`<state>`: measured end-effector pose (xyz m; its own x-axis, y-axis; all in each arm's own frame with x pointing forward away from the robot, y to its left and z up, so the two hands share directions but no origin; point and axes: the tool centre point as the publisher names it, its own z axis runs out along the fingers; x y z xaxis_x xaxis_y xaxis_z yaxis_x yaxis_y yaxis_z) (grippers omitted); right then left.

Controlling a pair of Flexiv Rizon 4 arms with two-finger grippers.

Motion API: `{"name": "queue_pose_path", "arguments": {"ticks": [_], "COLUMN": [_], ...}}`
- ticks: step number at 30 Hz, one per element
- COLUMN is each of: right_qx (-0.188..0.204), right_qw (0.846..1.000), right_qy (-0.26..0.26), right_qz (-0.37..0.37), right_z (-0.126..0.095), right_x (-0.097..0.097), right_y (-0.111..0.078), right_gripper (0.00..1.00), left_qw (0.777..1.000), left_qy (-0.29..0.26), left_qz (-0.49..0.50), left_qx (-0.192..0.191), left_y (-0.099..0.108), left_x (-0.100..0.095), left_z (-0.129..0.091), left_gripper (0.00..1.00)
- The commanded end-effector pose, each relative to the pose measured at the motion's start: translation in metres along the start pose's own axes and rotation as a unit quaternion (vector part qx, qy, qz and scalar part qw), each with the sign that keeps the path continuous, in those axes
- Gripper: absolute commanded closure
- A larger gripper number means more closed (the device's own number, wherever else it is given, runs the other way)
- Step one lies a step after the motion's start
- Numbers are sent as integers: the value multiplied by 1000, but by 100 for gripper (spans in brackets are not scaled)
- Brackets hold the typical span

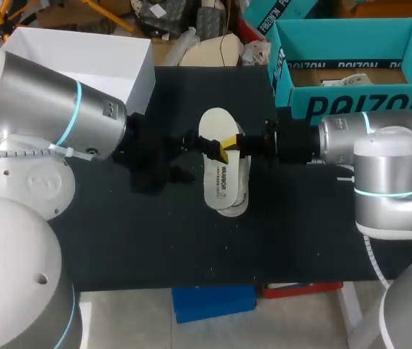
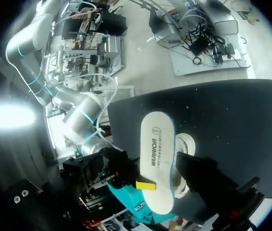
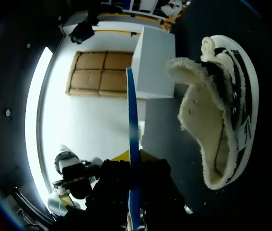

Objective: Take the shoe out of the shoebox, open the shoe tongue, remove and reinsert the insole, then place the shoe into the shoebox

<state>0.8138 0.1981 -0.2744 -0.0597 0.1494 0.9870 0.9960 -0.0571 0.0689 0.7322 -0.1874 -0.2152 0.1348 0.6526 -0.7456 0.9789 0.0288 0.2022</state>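
White with dark print along it, the insole (image 1: 219, 182) hangs flat over the black table (image 1: 155, 233), pinched at its long edge by the right gripper (image 1: 228, 145). The right wrist view shows this grip best. There the insole appears edge-on as a thin blue line, with a yellow tip pressed against each face. The head view shows two yellow tips.

The shoe (image 3: 222, 110) lies on the table just beyond and beside the right gripper. Its fleecy tongue is folded up and outward and its mouth is wide open. From above, the insole covers nearly all of the shoe, leaving only a pale rim showing past its lower end. The left wrist view likewise shows only a bit of the shoe beside the insole.

The left gripper (image 1: 188, 139) sits close to the insole's opposite edge, facing the right gripper. Its fingers show only as dark shapes, but they are spread.

The teal shoebox (image 1: 351, 102) stands behind the right gripper, and a white box (image 1: 89, 54) behind the left.
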Motion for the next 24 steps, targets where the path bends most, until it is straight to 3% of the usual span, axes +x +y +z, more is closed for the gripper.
{"name": "queue_pose_path", "arguments": {"ticks": [1, 6, 16, 24], "right_qx": [-2, -2, -2, -2], "right_qw": [1000, 1000, 1000, 1000], "right_qy": [-1, -1, -1, -1], "right_qz": [0, 0, 0, 0], "right_z": [1, 1, 1, 1], "right_x": [0, 0, 0, 0], "right_y": [-1, -1, -1, -1], "right_gripper": [100, 100, 100, 100], "left_qw": [957, 949, 923, 914], "left_qy": [288, 313, 383, 404], "left_qz": [18, 26, 42, 23], "left_qx": [9, 19, 3, 17], "left_y": [3, -1, -8, -5], "left_x": [-10, -16, -25, -15], "left_z": [3, 6, 4, 10], "left_gripper": [0, 0, 0, 0]}}
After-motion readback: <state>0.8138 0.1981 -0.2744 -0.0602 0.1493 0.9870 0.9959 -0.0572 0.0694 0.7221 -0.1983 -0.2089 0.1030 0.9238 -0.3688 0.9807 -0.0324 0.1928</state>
